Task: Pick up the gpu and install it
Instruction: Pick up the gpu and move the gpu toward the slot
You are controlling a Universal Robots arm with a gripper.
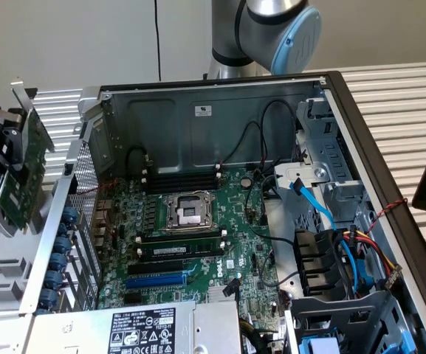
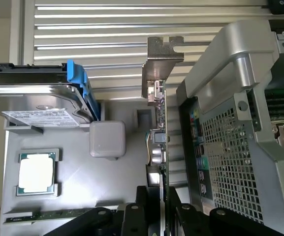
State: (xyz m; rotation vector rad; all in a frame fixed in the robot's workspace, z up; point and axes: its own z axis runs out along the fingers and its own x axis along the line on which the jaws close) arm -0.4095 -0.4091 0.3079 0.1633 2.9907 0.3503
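- The end effector (image 2: 160, 199) is pinching the gpu (image 2: 159, 140) by one end, its black fingers (image 2: 146, 204) pressing on both faces of the card; in the wrist view the card is showing edge-on
- The silver end bracket (image 2: 157, 61) is standing at the card's other end, pointing away from the fingers
- Beyond the held card a grey tray (image 2: 73, 196) is lying on the slatted worktop (image 2: 107, 29); it is carrying a processor chip (image 2: 36, 172) in a square recess, a thin memory stick (image 2: 43, 215) along one edge, a pale rounded block (image 2: 107, 139), and a hard drive (image 2: 38, 105) in a blue-edged carrier
- In the exterior view the gpu is hanging clear of the worktop, tilted close to upright; it is sitting just outside the open computer case (image 1: 331, 81), at the exterior view's left, beside the perforated rear wall (image 1: 87, 184) and apart from the motherboard (image 1: 235, 243)
- Inside the case the motherboard is lying flat, showing a processor socket (image 1: 187, 210) and a blue slot (image 1: 156, 281); a labelled power supply (image 1: 139, 332) is sitting at the near edge
- Farthest back, the grey and blue arm joint (image 1: 279, 29) is rising behind the case
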